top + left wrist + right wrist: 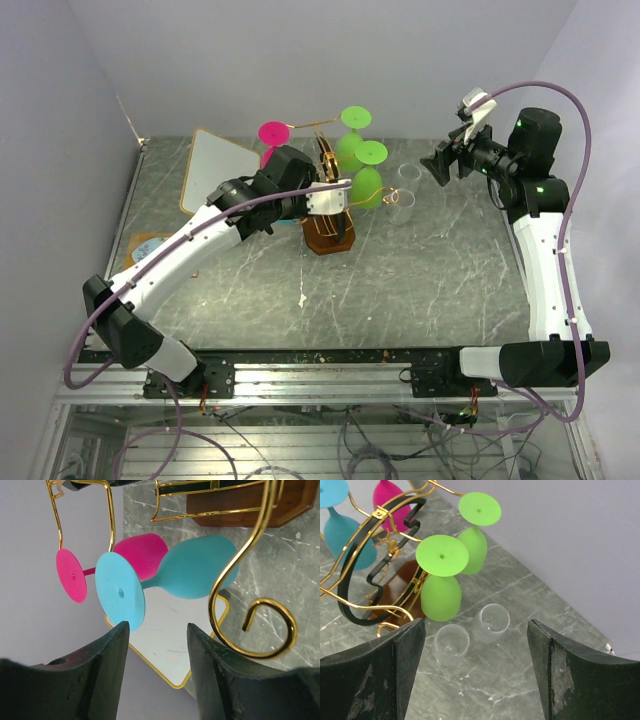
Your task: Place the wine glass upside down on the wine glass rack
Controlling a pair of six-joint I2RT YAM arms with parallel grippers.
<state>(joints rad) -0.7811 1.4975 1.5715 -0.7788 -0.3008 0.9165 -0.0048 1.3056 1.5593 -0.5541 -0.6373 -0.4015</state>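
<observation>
Two robot arms work over a grey stone-look worktop (440, 280).

Top view: the left claw (333, 205) sits right up against the wine glass rack (328, 236), gold wire on a brown wood base, mid-worktop. From its arms hang a pink glass (273, 134) and two green glasses (371, 153). The right claw (446, 160) hovers well apart, off to the right. Behind-left lies a white board (222, 168) w/ gold rim.

Left wrist view: claw partway open, nothing between the fingers (100, 675). Just ahead, the blue wine glass (197, 572) hangs on the rack, its foot rim right at one fingertip; can't tell if touching. The pink glass is just beside it. A gold scroll arm (260, 625) curls close by the other finger.

Right wrist view: claw wide, empty. The blue wine glass hangs upside down, foot up, on the rack's far side. Under the green pair, two clear glass cups (451, 645) stand on the worktop.

Judgement: the blue wine glass looks like matt plastic, so light, stiff, smooth, prob. not fragile. Best hold is the stem or upper bowl. The scroll arm and pink glass crowd any move. The rack looks light and could tip if nudged.
</observation>
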